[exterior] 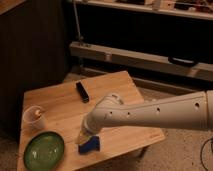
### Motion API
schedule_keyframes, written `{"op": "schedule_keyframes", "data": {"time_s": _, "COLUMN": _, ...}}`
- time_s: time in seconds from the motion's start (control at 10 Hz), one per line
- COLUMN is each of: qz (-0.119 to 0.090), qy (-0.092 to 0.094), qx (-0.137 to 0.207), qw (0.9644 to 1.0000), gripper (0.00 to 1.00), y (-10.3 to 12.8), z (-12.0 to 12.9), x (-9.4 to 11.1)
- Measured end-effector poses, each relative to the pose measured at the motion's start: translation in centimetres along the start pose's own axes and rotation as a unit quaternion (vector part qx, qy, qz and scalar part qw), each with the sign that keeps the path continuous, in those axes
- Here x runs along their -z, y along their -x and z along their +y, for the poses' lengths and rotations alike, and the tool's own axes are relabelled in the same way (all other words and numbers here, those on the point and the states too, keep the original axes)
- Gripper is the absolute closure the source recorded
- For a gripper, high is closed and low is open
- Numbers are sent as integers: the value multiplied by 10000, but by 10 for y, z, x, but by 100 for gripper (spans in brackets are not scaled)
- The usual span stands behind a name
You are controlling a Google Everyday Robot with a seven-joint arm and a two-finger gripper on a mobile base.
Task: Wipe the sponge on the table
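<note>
Table (37, 97): light wooden planks. It carries everything named here, and its widest bare stretch is the far right part.
Cup (32, 118): small, pale and upright, at the left edge, just far of the plate.
Green plate (44, 150): in the near left corner, a little left of the sponge and apart from it.
Black bar (82, 92): slim, lying on the far middle of the table, well apart from the sponge.
End effector (84, 134): at the sponge's far left top. I cannot tell whether it is in contact with it, or whether it is open, closed or gripping the sponge.
Sponge (90, 145): a dark-blue block flat on the table, close to the near edge and partly under the end effector.
Arm (150, 113): white, reaching in from the right, low over the table's right half.
Step in hand: it looks like reaching down to the sponge for wiping.
Doing it well:
- Keep the sponge flat on the wood with steady, moderate downward pressure. The soft block will likely squash and drag if pressed hard.
- Stroke toward the bare far right planks.
- Stay off the plate and cup on the left.
- Do not slide the sponge over the near edge.
</note>
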Motion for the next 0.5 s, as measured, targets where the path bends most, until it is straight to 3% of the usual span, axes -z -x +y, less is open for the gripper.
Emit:
{"op": "schedule_keyframes", "data": {"time_s": 0.2, "qz": -5, "qy": 20, "qx": 9, "qw": 10000, "gripper": 35, "y": 0, "z": -1, "x": -1}}
{"op": "schedule_keyframes", "data": {"time_s": 0.4, "qz": -46, "qy": 98, "qx": 256, "qw": 9996, "gripper": 35, "y": -7, "z": -3, "x": -5}}
{"op": "schedule_keyframes", "data": {"time_s": 0.5, "qz": -98, "qy": 161, "qx": 842, "qw": 9963, "gripper": 35, "y": -16, "z": -4, "x": -11}}
